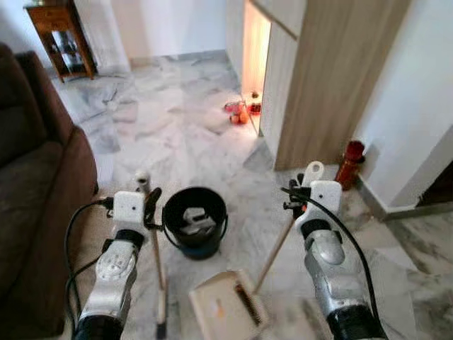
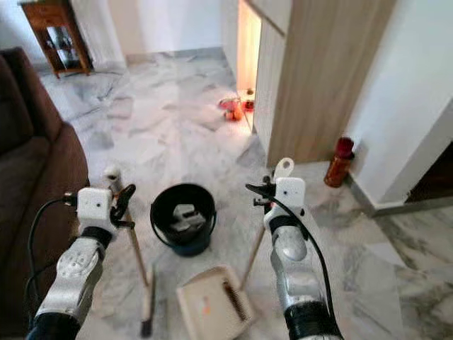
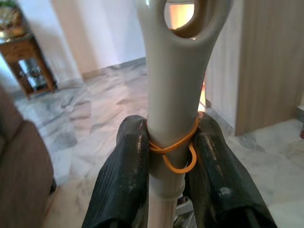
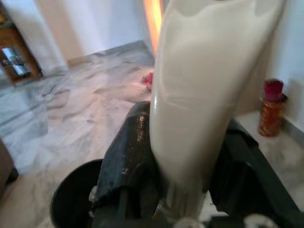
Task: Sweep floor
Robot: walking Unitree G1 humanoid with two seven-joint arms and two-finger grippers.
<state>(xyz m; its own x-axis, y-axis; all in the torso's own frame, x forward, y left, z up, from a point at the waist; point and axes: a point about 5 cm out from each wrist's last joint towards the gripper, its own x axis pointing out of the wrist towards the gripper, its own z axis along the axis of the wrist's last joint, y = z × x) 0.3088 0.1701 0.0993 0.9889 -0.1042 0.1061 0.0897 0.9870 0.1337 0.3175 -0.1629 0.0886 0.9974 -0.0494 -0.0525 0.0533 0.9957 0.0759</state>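
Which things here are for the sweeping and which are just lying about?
For sweeping: broom in left gripper, dustpan with handle in right gripper, black bucket.
Lying about: brown sofa, red bottle, wooden side table.

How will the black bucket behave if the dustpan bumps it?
The bucket looks like thin plastic holding just a scrap or two, so it is probably light and would slide on the glossy marble floor. Wide and squat, it seems unlikely to tip. The dustpan lies close in front.
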